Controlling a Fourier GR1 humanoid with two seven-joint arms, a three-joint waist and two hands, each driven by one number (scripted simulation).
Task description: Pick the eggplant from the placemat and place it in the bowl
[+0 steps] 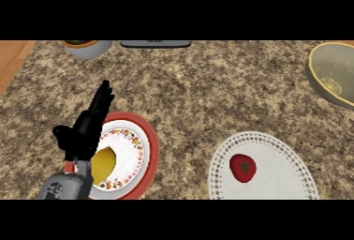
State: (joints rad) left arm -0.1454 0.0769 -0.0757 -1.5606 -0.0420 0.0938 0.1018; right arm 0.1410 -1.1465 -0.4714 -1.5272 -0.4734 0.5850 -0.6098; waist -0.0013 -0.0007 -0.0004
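- While raised at the view's left, shows the left hand (84, 133) wide, with black fingers (104, 96) straight and close together, pointing toward the far edge.
- Holds nothing, with the thumb (62, 137) sticking out to the left.
- Enters from the lower edge on a grey forearm (66, 186).
- Overlaps the left part of a plate (153, 145) with a red rim, a floral band and a yellow fruit on it; cannot tell whether touching it or hovering above.
- Moving right across the speckled brown desk (207, 89), reaches a round white placemat (283, 154) with a dotted border, near the plate but apart from it and cut off by the lower edge.
- Finds the task's thing on that placemat, left of its middle: a round red vegetable (243, 168) with a green star-shaped top, looking more like a tomato than an eggplant.
- Leaves the red vegetable well apart from the hand, with the plate's right rim and a strip of desk between them.
- Farther out, meets the bowl (332, 70) at the right edge, beyond the placemat and well apart from it: grey outside, olive-yellow inside, partly out of view.
- At the far left, picks out a grey pot (93, 48) with an orange rim and something green inside.
- Just right of it, notes a dark grey object (155, 43), too cropped to identify.
- Ends at a wooden strip (14, 61) along the desk's left side.
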